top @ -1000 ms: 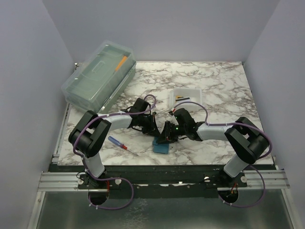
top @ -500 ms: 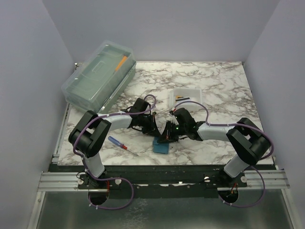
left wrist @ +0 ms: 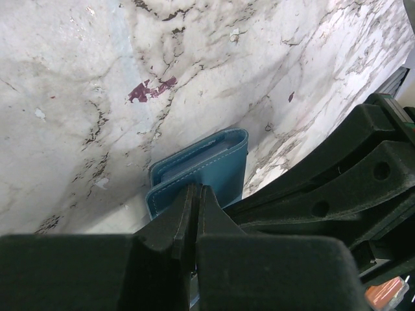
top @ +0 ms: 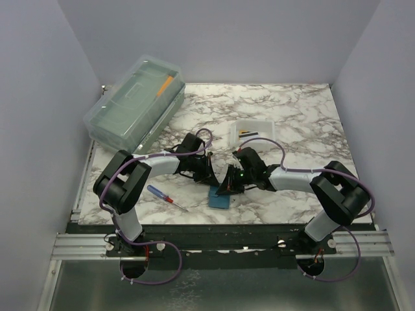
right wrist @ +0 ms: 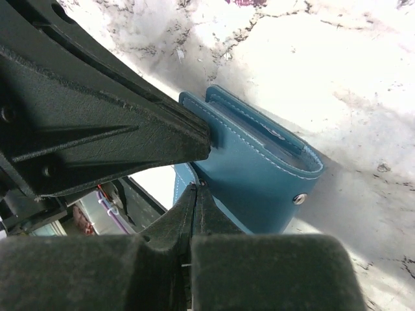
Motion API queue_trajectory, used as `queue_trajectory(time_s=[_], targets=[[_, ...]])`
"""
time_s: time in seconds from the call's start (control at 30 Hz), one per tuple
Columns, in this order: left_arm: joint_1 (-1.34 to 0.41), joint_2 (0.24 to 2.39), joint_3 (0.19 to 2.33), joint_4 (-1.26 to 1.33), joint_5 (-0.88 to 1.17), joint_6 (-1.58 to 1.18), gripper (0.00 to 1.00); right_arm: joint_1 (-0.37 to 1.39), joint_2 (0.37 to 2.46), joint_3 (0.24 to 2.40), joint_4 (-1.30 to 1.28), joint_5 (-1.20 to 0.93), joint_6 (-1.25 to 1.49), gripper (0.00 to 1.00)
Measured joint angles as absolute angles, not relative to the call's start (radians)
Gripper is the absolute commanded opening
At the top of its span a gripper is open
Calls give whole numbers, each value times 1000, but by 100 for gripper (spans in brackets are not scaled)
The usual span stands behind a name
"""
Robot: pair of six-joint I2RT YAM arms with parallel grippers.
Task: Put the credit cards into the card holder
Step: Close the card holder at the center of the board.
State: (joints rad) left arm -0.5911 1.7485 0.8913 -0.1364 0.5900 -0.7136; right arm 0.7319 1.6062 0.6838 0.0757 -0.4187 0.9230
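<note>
Left pincer (left wrist: 196, 189) and right pincer (right wrist: 194, 188), both closed, at the card holder (top: 219, 199).
The left one pinches the teal holder's edge; the right one's shut tips meet its other side. It lies on the desk (top: 305, 116), near-centre; credit cards (top: 249, 133) sit in a white tray (top: 260, 124) just beyond.

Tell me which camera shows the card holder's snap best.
Right wrist: the teal card holder fills the middle of the frame, and its metal snap shows near the lower corner. Left wrist shows only the holder's stitched, folded end, with no snap. Top external shows just a small blue patch, partly covered.
</note>
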Motion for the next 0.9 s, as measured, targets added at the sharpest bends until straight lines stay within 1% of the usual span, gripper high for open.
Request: queue_trajectory(time_s=[0.37, 0.9], targets=[[-591, 1748, 891, -137, 590, -713, 0, 732, 1612, 717, 21, -382, 915, 0], [-591, 1748, 891, -137, 590, -713, 0, 751, 1612, 717, 17, -379, 915, 0]])
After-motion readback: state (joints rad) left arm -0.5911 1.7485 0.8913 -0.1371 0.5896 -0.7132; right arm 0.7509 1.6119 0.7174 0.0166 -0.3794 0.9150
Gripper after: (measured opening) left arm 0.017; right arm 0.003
